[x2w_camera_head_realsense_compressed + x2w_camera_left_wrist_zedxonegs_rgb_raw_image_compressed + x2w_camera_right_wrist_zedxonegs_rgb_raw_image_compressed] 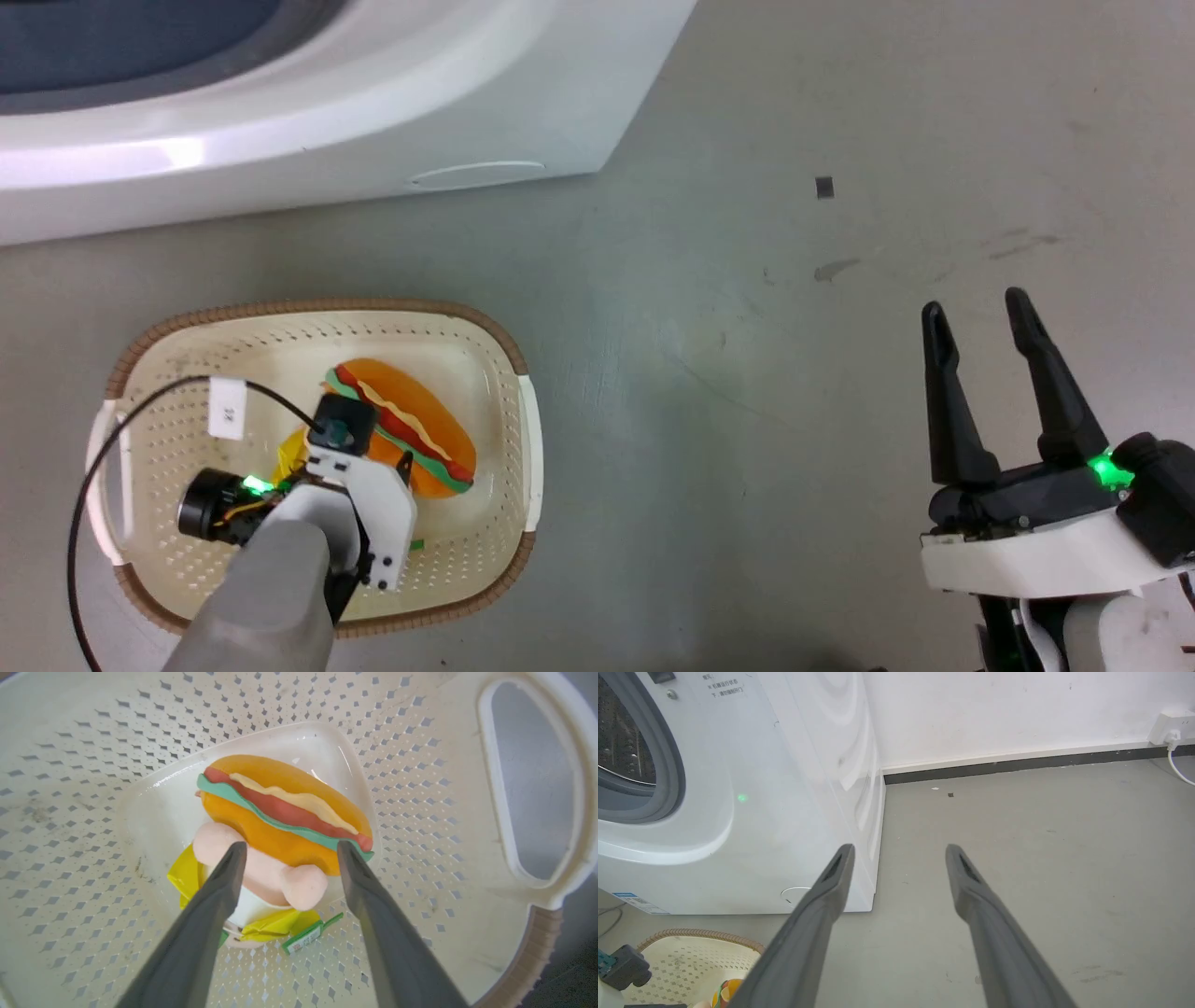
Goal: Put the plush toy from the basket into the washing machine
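The plush toy (285, 812) lies on the smooth inner bottom of the basket (327, 304). Its orange bun faces up, showing red, green and pale yellow layers. A pale pink bone-shaped part (266, 872) and crumpled yellow parts lie at its near side, and a green tag (310, 935) sticks out onto the perforated bottom.

The left gripper (290, 845) reaches down into the basket with its fingers (205, 919) spread wide and released. In the left wrist view one tip stands over the pink part and the other just beside the bun's edge, so the toy's lower half sits between them. Whether either tip touches the plush I cannot tell. In the head view the left wrist (369, 495) covers those fingers and part of the toy, and a black cable (89, 485) loops from it over the basket's left side.

The basket stands on the grey floor (747, 392) in front of the washing machine (373, 121), near it but apart. In the right wrist view the machine's grey gasket (672, 765) rings the shiny drum (621, 732).

The right gripper (976, 306) hovers above the floor, well to the right of the basket. Its two fingers are parted and grip nothing. Its wrist view looks past the machine's corner to a white wall (994, 709), a dark baseboard (1017, 765) and a wall socket (1171, 723).
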Motion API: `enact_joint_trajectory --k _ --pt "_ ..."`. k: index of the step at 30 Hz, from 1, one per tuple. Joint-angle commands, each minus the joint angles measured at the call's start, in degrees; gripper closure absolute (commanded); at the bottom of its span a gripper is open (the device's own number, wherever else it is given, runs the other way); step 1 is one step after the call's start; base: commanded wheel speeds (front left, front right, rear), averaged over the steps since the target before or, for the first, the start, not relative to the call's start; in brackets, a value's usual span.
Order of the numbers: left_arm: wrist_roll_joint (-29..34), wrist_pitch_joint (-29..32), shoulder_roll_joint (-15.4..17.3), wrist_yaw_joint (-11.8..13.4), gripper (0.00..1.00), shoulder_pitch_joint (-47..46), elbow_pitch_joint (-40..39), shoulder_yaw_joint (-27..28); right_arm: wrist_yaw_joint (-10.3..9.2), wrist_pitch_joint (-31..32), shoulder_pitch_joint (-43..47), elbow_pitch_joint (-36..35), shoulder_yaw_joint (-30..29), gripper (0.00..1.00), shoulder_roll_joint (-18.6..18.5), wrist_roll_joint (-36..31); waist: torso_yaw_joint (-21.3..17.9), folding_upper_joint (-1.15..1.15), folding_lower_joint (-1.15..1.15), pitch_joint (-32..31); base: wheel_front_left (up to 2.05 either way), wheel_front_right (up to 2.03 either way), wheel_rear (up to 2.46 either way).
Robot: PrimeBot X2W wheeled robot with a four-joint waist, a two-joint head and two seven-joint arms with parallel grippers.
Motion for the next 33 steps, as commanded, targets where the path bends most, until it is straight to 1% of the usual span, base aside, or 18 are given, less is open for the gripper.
enact_joint_trajectory --k 1,8,17,33 --pt "-0.77 0.16 0.34 -0.39 0.0 -2.03 1.47 -0.19 0.03 -0.64 -1.29 -0.61 -0.05 0.0 -0.01 0.74 -0.71 0.0 -0.01 1.63 0.0 0.0 0.0" --pt "-2.27 2.15 2.5 -1.02 0.0 -6.47 5.72 -1.08 0.03 -1.48 -2.53 -1.52 0.32 0.0 -0.01 2.37 -2.1 0.0 -0.01 6.01 0.0 0.0 0.0" --pt "-3.96 2.75 5.1 -0.76 0.0 -12.31 10.86 -2.15 0.03 -2.5 -3.84 -3.28 1.14 0.0 -0.01 3.68 -4.06 0.0 -0.01 12.37 0.0 0.0 0.0" --pt "-3.96 5.19 7.52 -0.21 0.0 -14.26 10.97 -3.82 0.03 -2.5 -4.47 -4.42 1.66 0.0 -0.01 5.33 -6.44 0.0 -0.01 15.99 0.0 0.0 0.0"
